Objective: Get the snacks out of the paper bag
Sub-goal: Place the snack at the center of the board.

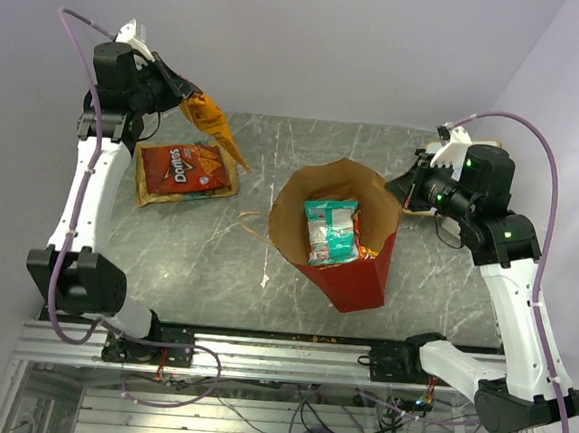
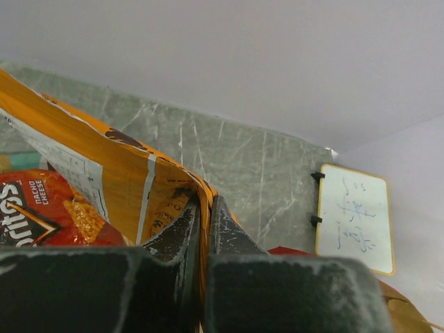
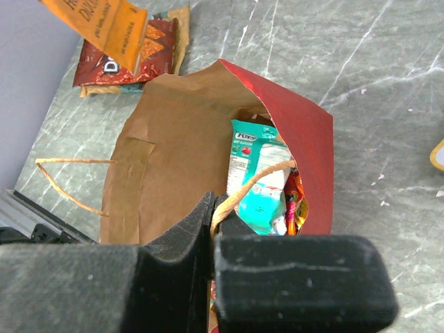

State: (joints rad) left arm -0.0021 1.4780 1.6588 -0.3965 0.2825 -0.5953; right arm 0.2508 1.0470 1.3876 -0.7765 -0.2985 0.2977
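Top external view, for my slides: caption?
Left fingers hold an orange packet near the Doritos bag; right fingers pinch the paper bag handle.

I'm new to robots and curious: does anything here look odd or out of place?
Nothing looks spilled or torn. Two things seem unusual: an orange packet dangles in mid-air from the left gripper, above a red chip bag, and the right gripper pinches a handle of the paper bag, leaving its mouth lopsided.

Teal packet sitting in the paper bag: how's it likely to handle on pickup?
Probably light and floppy: the teal packet looks like thin film, and the orange bag droops from the left gripper. Likely slick, so pinch an edge seam. It rests on other packets inside the paper bag, so it may drag them.
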